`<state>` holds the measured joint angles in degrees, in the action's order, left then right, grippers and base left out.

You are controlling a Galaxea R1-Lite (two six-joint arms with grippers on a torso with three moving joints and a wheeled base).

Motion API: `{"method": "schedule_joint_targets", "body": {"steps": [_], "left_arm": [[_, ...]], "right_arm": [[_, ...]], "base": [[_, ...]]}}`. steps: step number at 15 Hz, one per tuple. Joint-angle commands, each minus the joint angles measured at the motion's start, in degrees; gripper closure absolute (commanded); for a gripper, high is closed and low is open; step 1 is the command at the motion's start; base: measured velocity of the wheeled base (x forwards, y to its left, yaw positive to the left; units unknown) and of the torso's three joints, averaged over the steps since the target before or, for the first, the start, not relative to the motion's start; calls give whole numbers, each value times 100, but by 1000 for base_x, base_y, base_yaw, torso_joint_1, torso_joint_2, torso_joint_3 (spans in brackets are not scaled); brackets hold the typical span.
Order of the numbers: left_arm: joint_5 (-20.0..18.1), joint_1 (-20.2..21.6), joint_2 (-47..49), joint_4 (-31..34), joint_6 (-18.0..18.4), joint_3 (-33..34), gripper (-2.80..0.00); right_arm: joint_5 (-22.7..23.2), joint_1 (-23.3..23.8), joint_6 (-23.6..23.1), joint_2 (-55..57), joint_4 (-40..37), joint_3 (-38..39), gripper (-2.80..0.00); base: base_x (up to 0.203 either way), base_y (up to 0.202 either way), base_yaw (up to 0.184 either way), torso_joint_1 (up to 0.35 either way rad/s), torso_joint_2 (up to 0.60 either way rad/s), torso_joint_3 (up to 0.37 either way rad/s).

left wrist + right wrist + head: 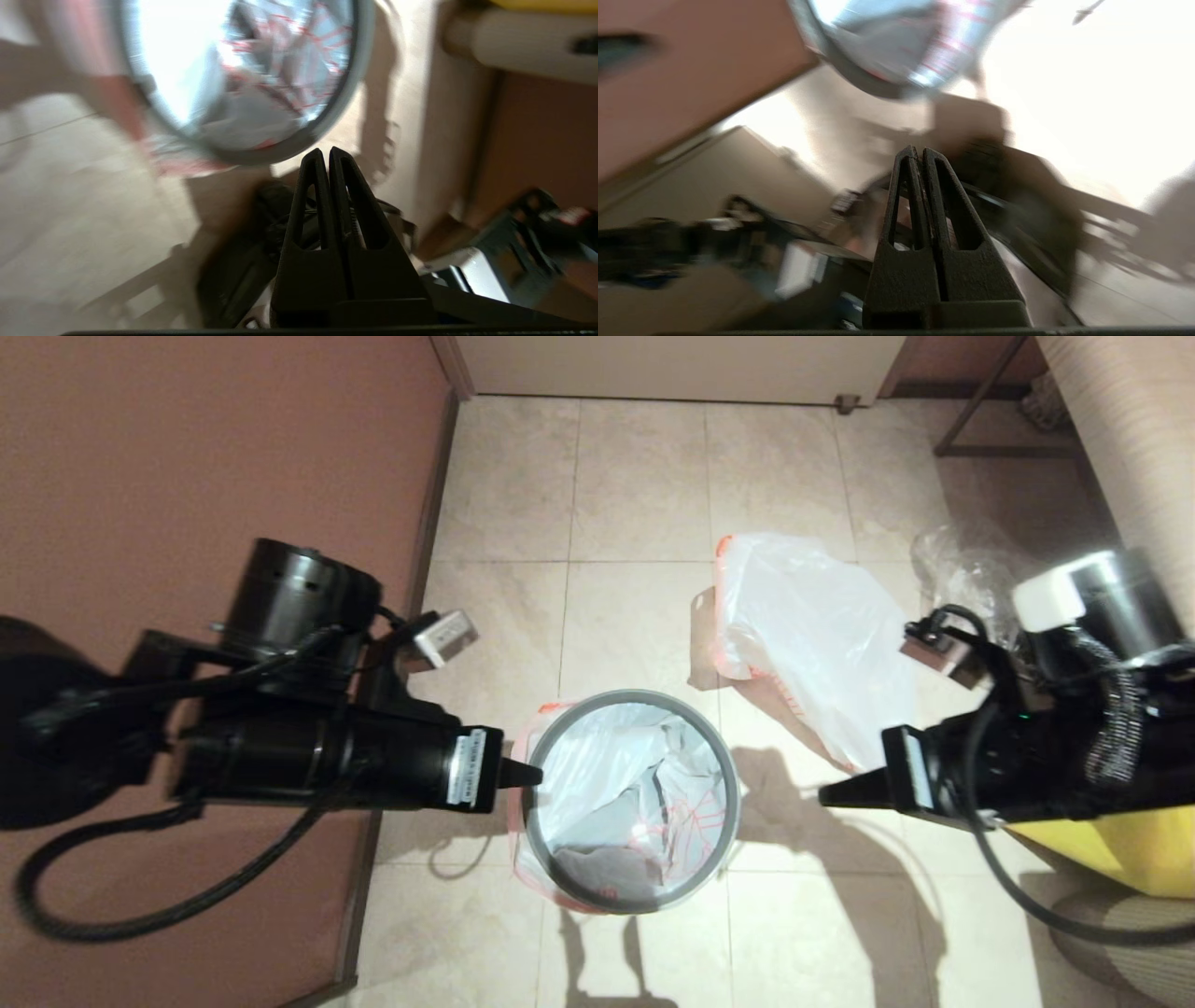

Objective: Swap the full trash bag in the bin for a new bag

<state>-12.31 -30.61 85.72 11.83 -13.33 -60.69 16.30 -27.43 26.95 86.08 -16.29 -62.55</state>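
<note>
The bin (731, 803) stands on the tiled floor in the middle of the head view, with its grey rim ring on top. The new bag (644, 793), thin and white with an orange leaf drawing, lines it, and its pink edge hangs over the outside. The full trash bag (803, 635) lies on the floor behind and to the right of the bin. My left gripper (534, 775) is shut and empty, its tip at the bin's left rim. My right gripper (826, 795) is shut and empty, a short way right of the bin. Each wrist view shows its own shut gripper (325, 151) (915, 150) below the bin's rim (327, 121) (859, 79).
A reddish-brown wall (187, 476) runs along the left, close to the left arm. A clear crumpled bag (962, 569) lies at the right behind the right arm. A yellow sack (1120, 849) sits under the right arm. A white door (672, 364) closes the far end.
</note>
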Motion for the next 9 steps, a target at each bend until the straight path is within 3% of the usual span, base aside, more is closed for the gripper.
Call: {"method": "schedule_joint_targets", "body": {"steps": [1,3,5,7,9], "left_arm": [[932,-188,-1547,91,-95,482,0],[1778,-33,-2864,344,-129,1085,0],[2567,445,-4057,531,46,1722,0],[3009,1207,-5236,455,230,2296,0],[3249,1925,-6393,379,358,2672,0]], "right_arm": [[-542,-18,-118,-1969,-296,836,0],[-798,311,-198,-3248,-930,1267,0],[-931,844,-235,-4412,-1498,1466,0],[-1003,1430,-258,-5506,-1969,1406,0],[-1059,1856,-294,-6462,-2905,869,0]], "base": [[0,0,0,0,0,0],[0,0,0,0,0,0],[0,0,0,0,0,0],[0,0,0,0,0,0],[0,0,0,0,0,0]]}}
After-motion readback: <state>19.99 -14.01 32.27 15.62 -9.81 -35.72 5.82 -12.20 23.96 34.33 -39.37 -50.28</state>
